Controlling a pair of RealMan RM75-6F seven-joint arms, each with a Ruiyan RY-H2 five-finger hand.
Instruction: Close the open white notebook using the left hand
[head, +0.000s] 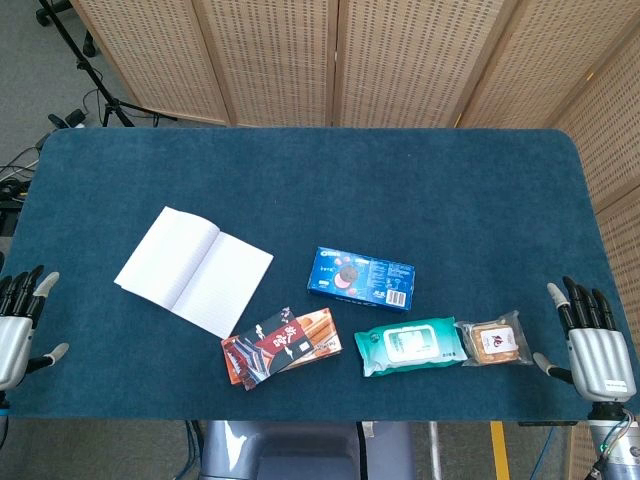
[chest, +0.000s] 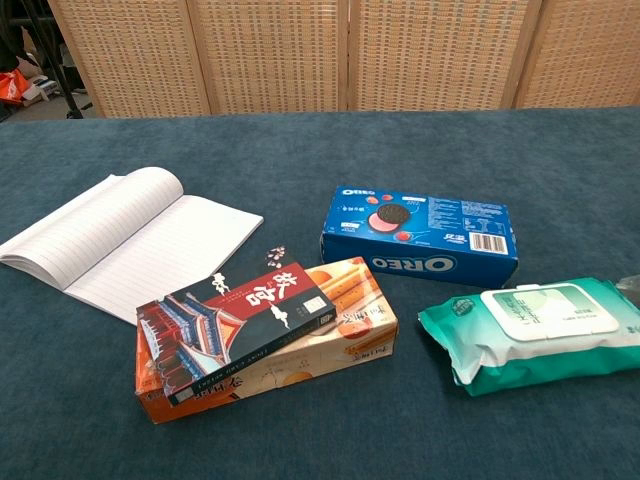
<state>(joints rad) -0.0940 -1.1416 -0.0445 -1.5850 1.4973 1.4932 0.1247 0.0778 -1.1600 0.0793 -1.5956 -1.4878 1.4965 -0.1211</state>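
From the head view, the white notebook (head: 193, 270) lay open on the left of the blue table (head: 420, 190) — lined pages up; the left hand (head: 18, 325) and right hand (head: 595, 345) hovered at the edges, fingers spread, holding nothing. From the chest view, the notebook (chest: 125, 240) lay flat beside a snack box (chest: 265, 335) — pages faintly ruled.

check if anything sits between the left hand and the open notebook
Nothing visible does. The left hand hovers at the table's left edge, and only bare blue cloth lies between it and the white notebook. The snack box sits on the notebook's far side.
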